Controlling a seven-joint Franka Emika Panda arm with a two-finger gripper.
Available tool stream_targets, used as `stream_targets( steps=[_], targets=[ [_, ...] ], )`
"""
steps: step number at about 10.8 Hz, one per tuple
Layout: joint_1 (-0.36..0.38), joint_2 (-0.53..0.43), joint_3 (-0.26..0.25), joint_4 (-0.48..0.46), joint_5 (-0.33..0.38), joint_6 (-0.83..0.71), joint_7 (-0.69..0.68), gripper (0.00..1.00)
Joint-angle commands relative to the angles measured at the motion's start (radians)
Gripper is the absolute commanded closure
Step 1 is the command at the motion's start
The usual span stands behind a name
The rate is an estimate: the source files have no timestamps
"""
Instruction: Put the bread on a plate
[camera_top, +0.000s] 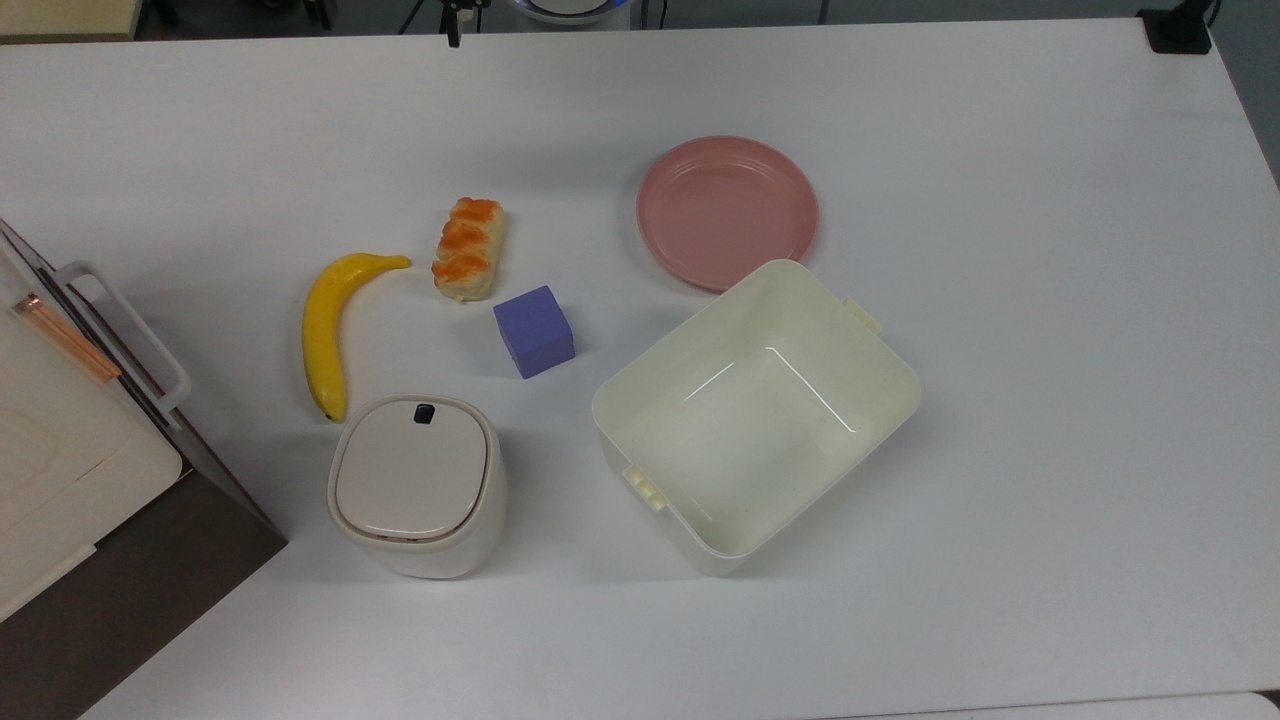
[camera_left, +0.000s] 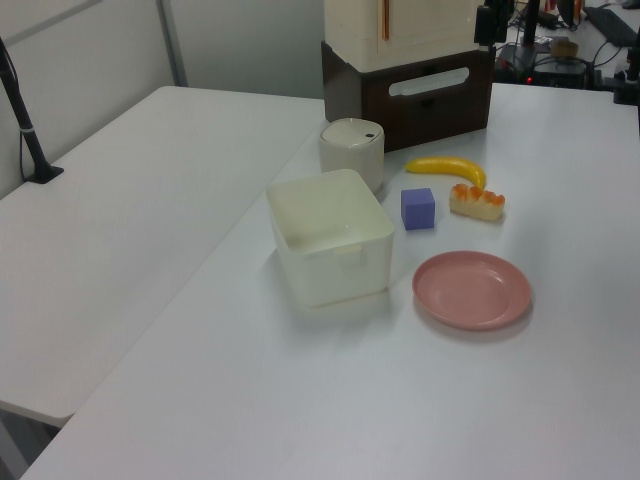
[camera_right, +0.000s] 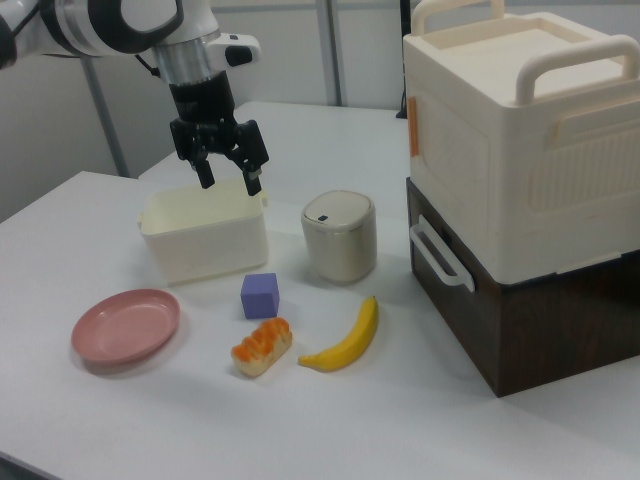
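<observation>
Bread (camera_top: 468, 249) lies flat on the white worktop (camera_top: 1000, 150), glossy orange bumps up, nothing touching it. In the top view its long axis runs roughly up-down, with the banana (camera_top: 330, 325) just beside it on the top view's left and the purple cube (camera_top: 535, 331) near its lower end, a small gap between them. Plate (camera_top: 727, 212) sits bare, well apart from the bread on the top view's right; its near edge is overlapped in that view by the rim of the cream tub (camera_top: 757, 415). The two do not touch. Lidded white bin (camera_top: 417, 485) stands below the banana's tip in the top view. Cream case on a dark brown base (camera_right: 520, 190) at the worktop's edge.

Pincer (camera_right: 222, 168) hangs in the air, fingers spread wide and holding nothing; in the right view it appears over the tub's far rim, well apart from the bread (camera_right: 261, 346) and the plate (camera_right: 127, 327).
</observation>
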Motion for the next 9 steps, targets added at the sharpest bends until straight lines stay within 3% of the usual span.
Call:
stream_targets(
  steps=[1, 9],
  targets=[
    [0.012, -0.019, -0.007, -0.019, -0.012, -0.027, -0.005, 0.00],
    [0.012, -0.024, -0.007, -0.005, -0.001, -0.025, 0.000, 0.00]
  ],
)
